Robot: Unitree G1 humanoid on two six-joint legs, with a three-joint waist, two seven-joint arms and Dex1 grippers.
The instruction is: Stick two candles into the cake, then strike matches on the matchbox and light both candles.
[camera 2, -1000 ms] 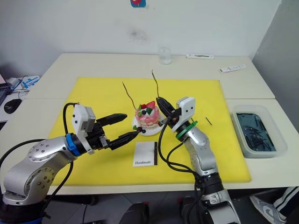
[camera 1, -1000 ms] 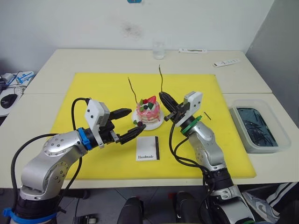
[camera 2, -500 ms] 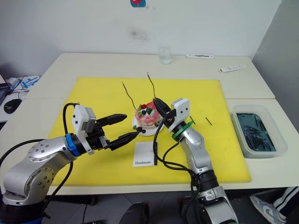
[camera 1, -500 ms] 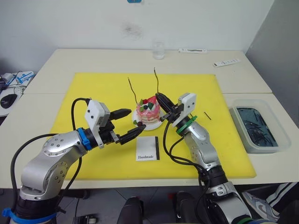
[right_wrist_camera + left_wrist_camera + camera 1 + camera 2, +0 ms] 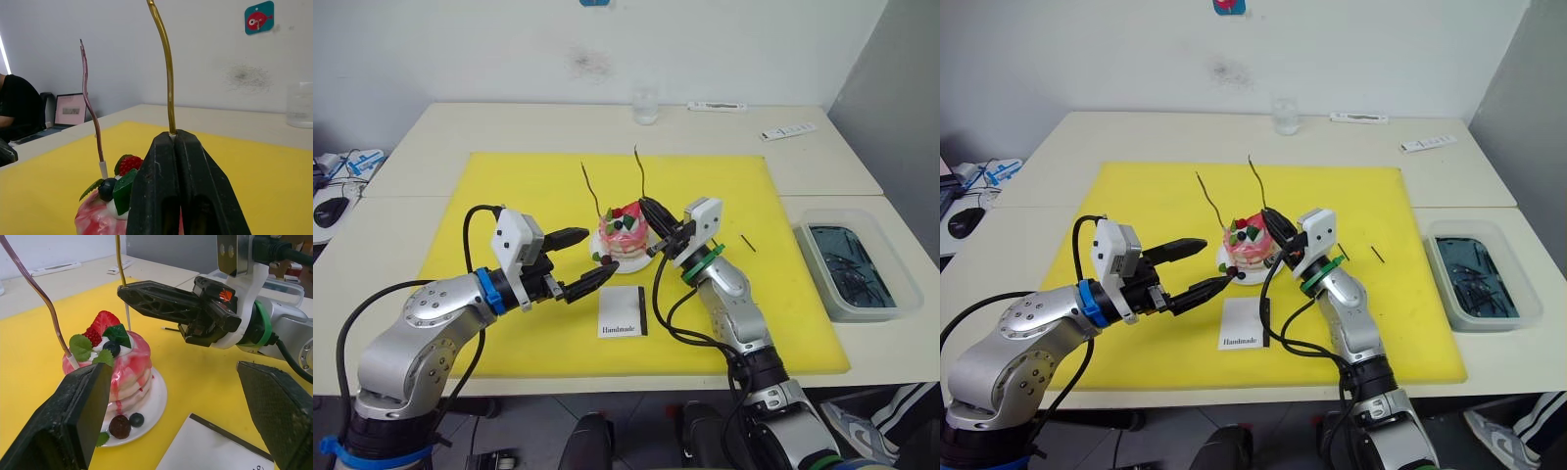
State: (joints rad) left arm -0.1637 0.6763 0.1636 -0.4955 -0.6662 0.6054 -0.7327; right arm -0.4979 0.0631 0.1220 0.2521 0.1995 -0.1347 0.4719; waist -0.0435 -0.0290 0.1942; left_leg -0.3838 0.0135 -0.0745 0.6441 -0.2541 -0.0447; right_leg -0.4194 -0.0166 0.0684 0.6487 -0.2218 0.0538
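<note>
right claw (image 5: 653, 211) grips a candle (image 5: 641, 170) above the cake (image 5: 624, 229); left claw (image 5: 588, 258) open over yellow mat (image 5: 509, 186).

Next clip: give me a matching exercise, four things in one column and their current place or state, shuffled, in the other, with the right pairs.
Things:
1. first candle
2. second candle
3. matchbox
4. left tool

States:
A. lying flat on the yellow mat, in front of the cake
B. open, holding nothing, beside the cake
C. pinched in the right tool, above the cake
D. standing in the cake, free of both tools

Pairs: 1-D, 2-C, 3-A, 4-B
</note>
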